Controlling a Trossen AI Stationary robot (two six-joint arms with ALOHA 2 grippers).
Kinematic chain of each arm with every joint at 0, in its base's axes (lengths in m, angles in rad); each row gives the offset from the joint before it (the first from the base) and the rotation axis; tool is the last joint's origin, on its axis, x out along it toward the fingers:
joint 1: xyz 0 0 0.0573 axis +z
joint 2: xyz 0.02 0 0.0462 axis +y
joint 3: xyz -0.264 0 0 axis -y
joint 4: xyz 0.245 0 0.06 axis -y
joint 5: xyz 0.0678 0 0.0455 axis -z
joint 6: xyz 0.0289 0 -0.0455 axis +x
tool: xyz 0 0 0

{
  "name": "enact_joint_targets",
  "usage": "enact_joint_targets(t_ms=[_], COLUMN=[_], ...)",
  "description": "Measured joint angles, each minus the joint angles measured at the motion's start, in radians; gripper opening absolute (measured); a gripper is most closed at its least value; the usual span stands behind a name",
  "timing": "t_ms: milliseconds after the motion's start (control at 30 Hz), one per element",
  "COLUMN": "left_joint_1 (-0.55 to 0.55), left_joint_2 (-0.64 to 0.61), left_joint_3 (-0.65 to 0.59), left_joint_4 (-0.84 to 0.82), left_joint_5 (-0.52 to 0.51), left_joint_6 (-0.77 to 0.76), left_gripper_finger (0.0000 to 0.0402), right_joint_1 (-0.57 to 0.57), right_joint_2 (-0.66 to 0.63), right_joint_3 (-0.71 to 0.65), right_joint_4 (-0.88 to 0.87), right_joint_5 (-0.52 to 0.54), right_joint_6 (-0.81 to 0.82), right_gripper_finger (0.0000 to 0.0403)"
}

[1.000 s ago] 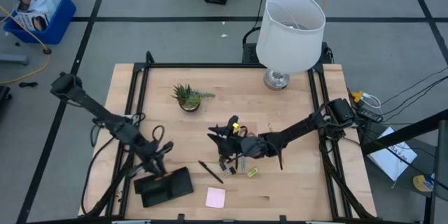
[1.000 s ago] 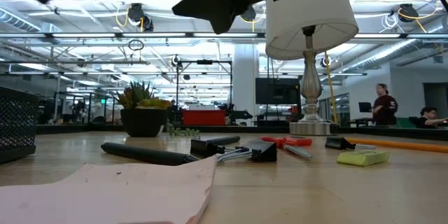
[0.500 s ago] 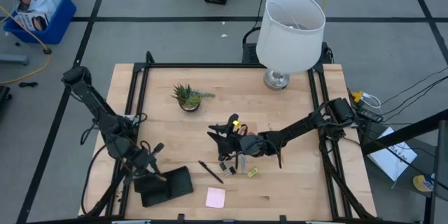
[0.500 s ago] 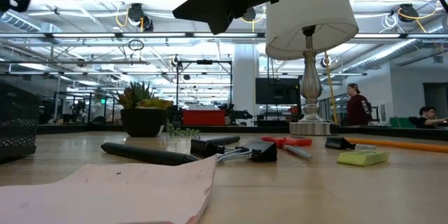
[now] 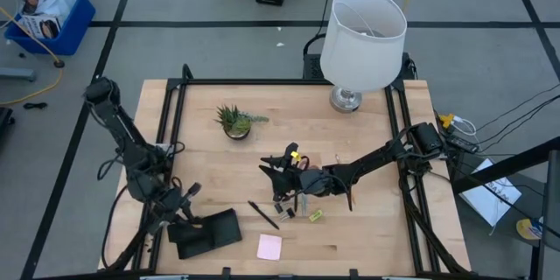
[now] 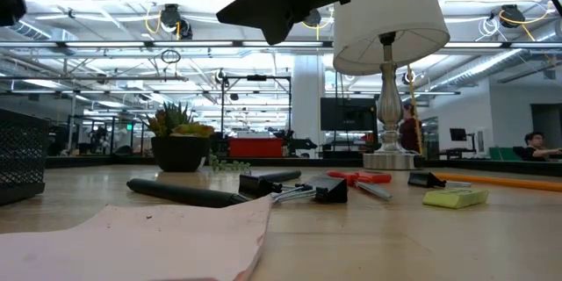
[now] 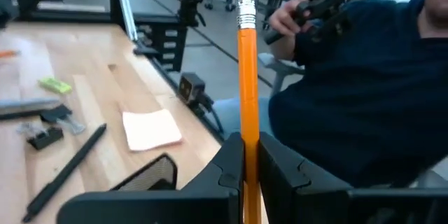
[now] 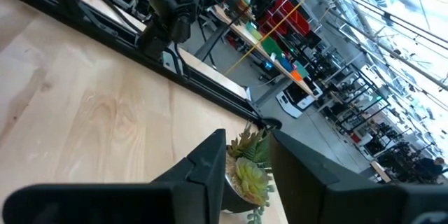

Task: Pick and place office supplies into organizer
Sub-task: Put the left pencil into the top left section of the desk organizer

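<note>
Your left end effector (image 7: 243,155) pinches an orange pencil (image 7: 246,77) upright, just beside the black organizer (image 5: 208,232) at the bench's near-left, while the right end effector (image 8: 246,155), fingers spread, hovers over the clutter.

— How were my cameras set?

— My high view looked straight down on the whole light wooden table (image 5: 367,131). My low one sat at tabletop height, close behind the pink square sticky-note pad (image 6: 132,241), facing the room.

— And the overlap?

— Both caught the small potted green plant (image 5: 234,122); my right wrist camera did too.
</note>
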Motion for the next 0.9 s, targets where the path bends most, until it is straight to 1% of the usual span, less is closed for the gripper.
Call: enact_joint_targets(t_ms=[133, 267, 333, 400, 533, 667, 767, 900], left_joint_1=[-0.08, -0.172, -0.208, -0.241, -0.282, -0.281, -0.282, -0.282], left_joint_2=[0.0, 0.0, 0.0, 0.0, -0.001, 0.0, -0.002, 0.0], left_joint_3=[0.0, 0.0, -0.001, -0.009, -0.081, -0.172, -0.223, -0.221], left_joint_4=[0.003, 0.018, 0.038, 0.083, 0.276, 0.376, 0.503, 0.463], left_joint_5=[-0.114, -0.225, -0.259, -0.268, -0.278, -0.328, -0.309, -0.304], left_joint_6=[0.047, 0.129, 0.161, 0.202, 0.283, 0.262, 0.257, 0.26], left_gripper_finger=[0.0026, 0.0023, 0.0023, 0.0023, 0.0024, 0.0024, 0.0025, 0.003], right_joint_1=[-0.005, -0.005, -0.005, -0.005, -0.005, -0.005, -0.004, -0.004], right_joint_2=[0.0, 0.0, 0.0, 0.0, 0.0, 0.0, 0.0, 0.001], right_joint_3=[0.0, 0.0, 0.0, 0.0, 0.0, 0.0, 0.0, 0.0], right_joint_4=[0.0, 0.0, 0.0, 0.0, 0.0, 0.0, -0.001, -0.001], right_joint_5=[0.0, 0.0, 0.0, 0.0, 0.0, 0.0, 0.0, 0.0], right_joint_6=[0.032, 0.058, 0.06, 0.06, 0.06, 0.083, 0.086, 0.087], right_gripper_finger=[0.0101, 0.0102, 0.0102, 0.0101, 0.0101, 0.0102, 0.0102, 0.0102])
